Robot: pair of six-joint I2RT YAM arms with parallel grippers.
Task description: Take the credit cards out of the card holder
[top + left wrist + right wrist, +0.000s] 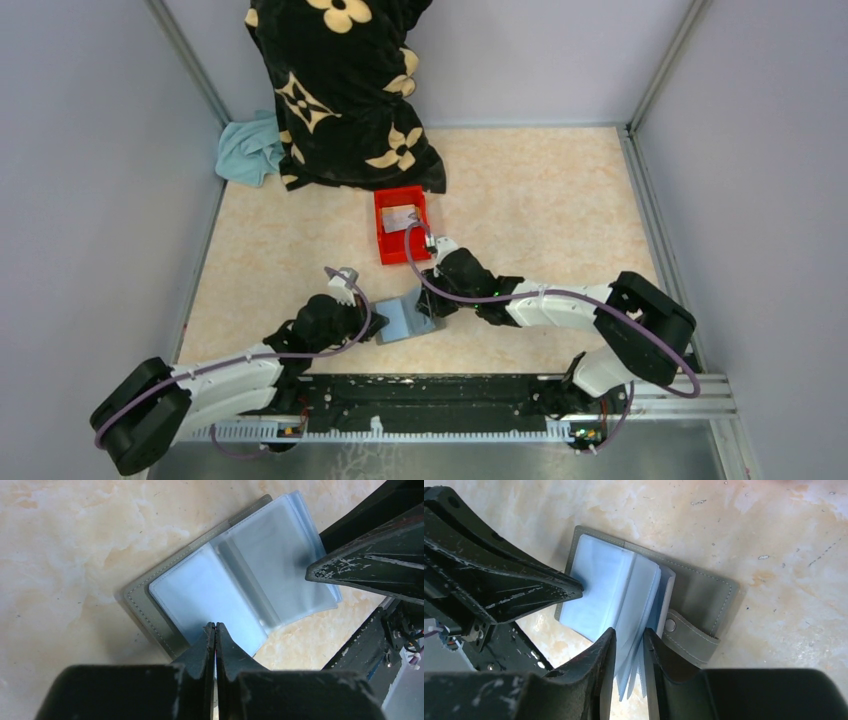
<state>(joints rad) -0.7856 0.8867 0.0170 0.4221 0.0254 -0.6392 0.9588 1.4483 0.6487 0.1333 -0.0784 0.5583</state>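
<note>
The card holder [405, 318] lies open on the table, grey cover down and blue-grey sleeves up. My left gripper [215, 626] is shut and its tip presses on the left sleeve page [200, 590]. In the right wrist view the same tip [576, 586] rests on that page. My right gripper [629, 635] is slightly open around several sleeves of the holder [694, 590], which stand up between its fingers beside the snap strap [689, 640]. No card shows in the sleeves. Credit cards [399, 218], silver-grey on top, lie in the red bin [385, 245].
A black fabric bag with cream flowers [340, 90] and a teal cloth [250, 150] lie at the back left. Grey walls close in both sides. The black base rail [450, 395] runs along the near edge, just in front of the holder.
</note>
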